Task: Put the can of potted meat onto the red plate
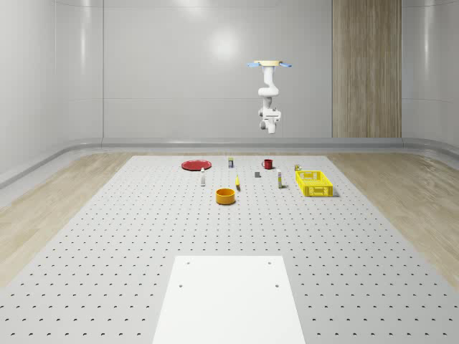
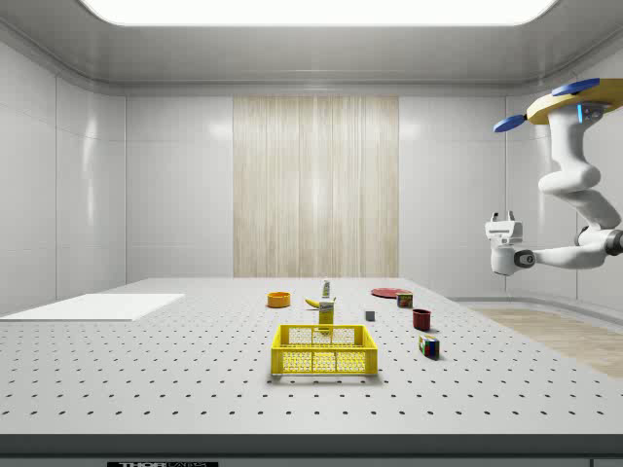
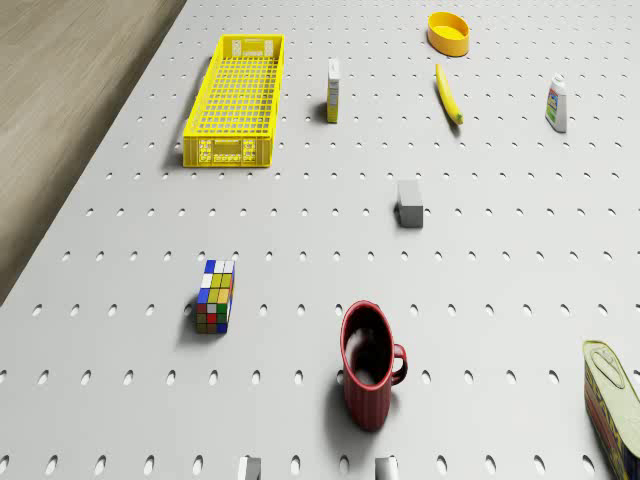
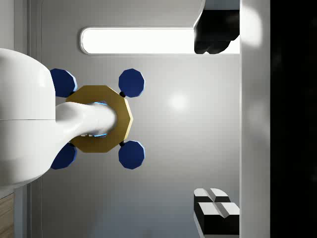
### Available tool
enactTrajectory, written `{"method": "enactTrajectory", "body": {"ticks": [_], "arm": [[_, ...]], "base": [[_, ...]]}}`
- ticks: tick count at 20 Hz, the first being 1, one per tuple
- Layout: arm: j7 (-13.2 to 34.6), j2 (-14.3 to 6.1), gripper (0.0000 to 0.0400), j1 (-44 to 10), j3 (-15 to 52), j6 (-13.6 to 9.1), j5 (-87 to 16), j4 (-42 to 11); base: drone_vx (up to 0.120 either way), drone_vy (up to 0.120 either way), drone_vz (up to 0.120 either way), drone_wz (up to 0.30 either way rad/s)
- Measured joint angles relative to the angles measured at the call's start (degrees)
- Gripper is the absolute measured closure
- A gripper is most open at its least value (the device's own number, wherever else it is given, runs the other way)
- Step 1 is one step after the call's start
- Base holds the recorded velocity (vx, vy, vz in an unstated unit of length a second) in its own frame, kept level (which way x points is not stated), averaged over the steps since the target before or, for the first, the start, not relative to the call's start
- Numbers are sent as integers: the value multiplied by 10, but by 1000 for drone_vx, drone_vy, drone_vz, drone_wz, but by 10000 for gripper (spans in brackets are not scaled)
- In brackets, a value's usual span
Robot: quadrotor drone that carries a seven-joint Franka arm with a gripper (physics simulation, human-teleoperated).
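Red round plate (image 1: 195, 165) flat on perforated table (image 1: 107, 244); drone (image 1: 270, 64) hovers high; fingers (image 4: 214, 208) spread, empty.

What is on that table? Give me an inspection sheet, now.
Surface: perforated table, white panel at near end.
Job's things: potted meat can on the table beside red mug; red plate empty, apart from it.
Clutter: yellow basket, orange bowl, banana, Rubik's cube, grey block, white bottle, small box.
Hand: open, empty, raised, pointing up toward the drone, which hovers above the table's far end.
Cables: nothing seen.
Surroundings: grey walls, wood wall panel, wooden floor.
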Motion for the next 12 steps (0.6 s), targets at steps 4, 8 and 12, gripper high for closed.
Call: {"method": "enactTrajectory", "body": {"ticks": [4, 8, 12], "arm": [[-1, 7, 0, -1, 1, -39, 0, 48], [-1, 23, 0, -2, 1, -71, 1, 97], [-1, 37, 0, -3, 1, -93, 1, 135]], "base": [[0, 0, 0, 0], [0, 0, 0, 0], [0, -90, 0, 0]]}}
